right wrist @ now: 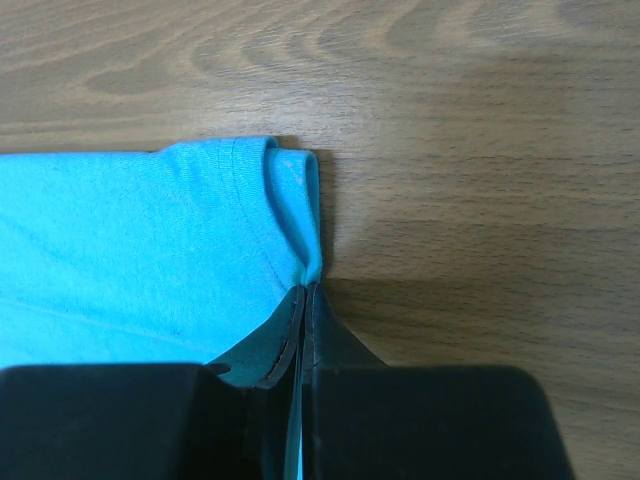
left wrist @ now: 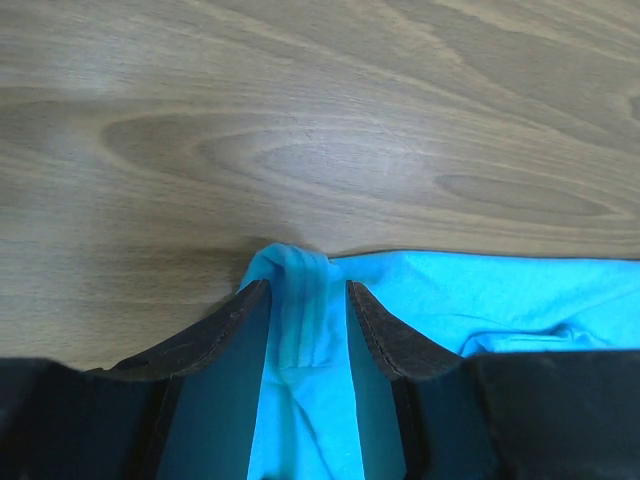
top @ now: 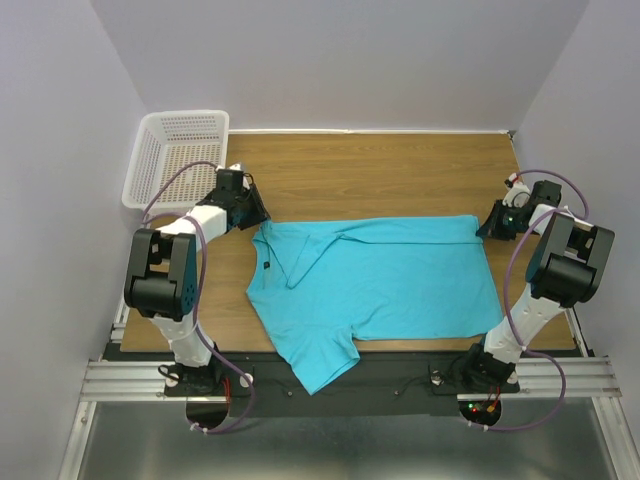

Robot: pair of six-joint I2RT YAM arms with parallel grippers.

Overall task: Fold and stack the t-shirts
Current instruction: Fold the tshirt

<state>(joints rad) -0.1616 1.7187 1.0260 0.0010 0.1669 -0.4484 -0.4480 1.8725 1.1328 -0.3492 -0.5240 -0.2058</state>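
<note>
Turquoise-blue short-sleeved cotton t-shirt [top: 380,280] flat on wooden table [top: 400,170], far edge prob folded in once, nr sleeve over front edge; L gripper [left wrist: 307,290] part open astride shoulder bunch, R gripper [right wrist: 305,290] clamped shut on hem corner; remaining folds + stacking not yet done.

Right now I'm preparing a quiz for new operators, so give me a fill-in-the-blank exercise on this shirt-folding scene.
The white mesh basket stands at the far ____ corner of the table. The right pincer is ____ on a corner of the turquoise t-shirt. The left pincer has its jaws ____, with bunched shirt fabric between them. One sleeve hangs over the table's ____ edge.
Missing words: left; shut; open; near.
</note>
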